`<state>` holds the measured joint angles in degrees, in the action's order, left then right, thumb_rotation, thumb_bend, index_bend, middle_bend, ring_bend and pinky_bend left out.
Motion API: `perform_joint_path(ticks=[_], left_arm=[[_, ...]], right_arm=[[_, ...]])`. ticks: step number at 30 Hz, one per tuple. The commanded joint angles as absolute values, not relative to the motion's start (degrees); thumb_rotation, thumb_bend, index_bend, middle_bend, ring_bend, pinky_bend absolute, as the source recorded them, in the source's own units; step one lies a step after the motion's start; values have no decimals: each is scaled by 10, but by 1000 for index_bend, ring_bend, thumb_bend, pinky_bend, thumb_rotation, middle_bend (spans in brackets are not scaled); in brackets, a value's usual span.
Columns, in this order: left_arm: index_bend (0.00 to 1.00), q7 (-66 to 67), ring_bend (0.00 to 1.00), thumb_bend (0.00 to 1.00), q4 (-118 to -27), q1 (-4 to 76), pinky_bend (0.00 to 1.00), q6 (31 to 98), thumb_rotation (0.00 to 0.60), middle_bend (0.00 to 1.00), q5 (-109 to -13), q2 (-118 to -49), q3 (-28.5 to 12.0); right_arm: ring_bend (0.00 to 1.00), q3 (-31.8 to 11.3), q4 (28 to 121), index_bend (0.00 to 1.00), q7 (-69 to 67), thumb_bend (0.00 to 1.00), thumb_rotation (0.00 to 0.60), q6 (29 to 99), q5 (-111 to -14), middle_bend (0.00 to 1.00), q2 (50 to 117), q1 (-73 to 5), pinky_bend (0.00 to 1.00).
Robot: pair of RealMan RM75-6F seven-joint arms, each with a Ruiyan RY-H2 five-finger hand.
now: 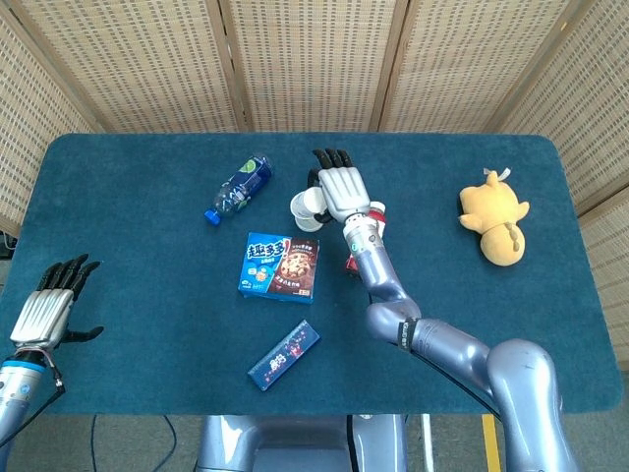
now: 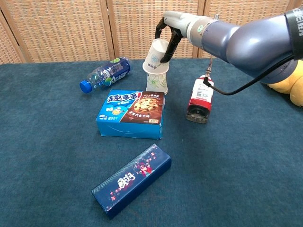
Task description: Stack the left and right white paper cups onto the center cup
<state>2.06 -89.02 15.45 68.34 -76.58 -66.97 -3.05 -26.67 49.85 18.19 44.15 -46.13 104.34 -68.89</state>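
Observation:
My right hand [image 1: 338, 189] [image 2: 166, 29] grips a white paper cup [image 2: 155, 57] [image 1: 305, 206], upside down and tilted, right over a second upside-down white cup [image 2: 156, 83] that stands on the blue table behind the cookie box. The held cup's rim overlaps the top of the standing cup. In the head view the two cups merge under the hand. My left hand [image 1: 47, 311] hovers open at the table's near left edge, holding nothing.
A blue cookie box [image 2: 131, 113] lies in front of the cups. A blue bottle [image 2: 105, 74] lies to their left, a red-and-white bottle [image 2: 200, 99] to their right. A long dark blue box [image 2: 131, 179] lies nearer. A yellow plush toy [image 1: 496, 216] sits far right.

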Motion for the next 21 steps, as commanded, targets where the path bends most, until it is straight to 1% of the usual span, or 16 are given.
perform_joint_path(ticks=[1,10,12,14,16,18,21], left_arm=[[85,21,0,186,-890,155,0,683,600,0,-766,-670,-30],[85,22,0,186,-891,155,0,683,600,0,-765,-670,-30],[85,20,0,185,-893,156,0,682,600,0,-766,-670,-29],[85,19,0,186,-893,156,0,682,600,0,-768,-670,-28],[86,22,0,186,-890,156,0,682,600,0,-766,-670,-28],[86,23,0,186,-891,155,0,683,600,0,-764,-671,-29],[86,24,0,187,-891,155,0,684,600,0,-765,-672,-29]], right_arm=[[0,-265,476,465,173,286,600,430,-465,154,1055,-697,104],[0,-267,423,455,153,272,600,419,-481,152,1078,-714,103],[0,-265,410,396,151,254,600,412,-482,134,1084,-716,96],[0,-263,401,289,152,226,600,408,-483,96,1088,-716,89],[0,-260,398,230,151,205,600,407,-486,77,1089,-715,88],[0,-261,400,199,144,197,600,412,-491,74,1090,-713,88],[0,-258,408,191,143,195,600,420,-498,74,1084,-706,88]])
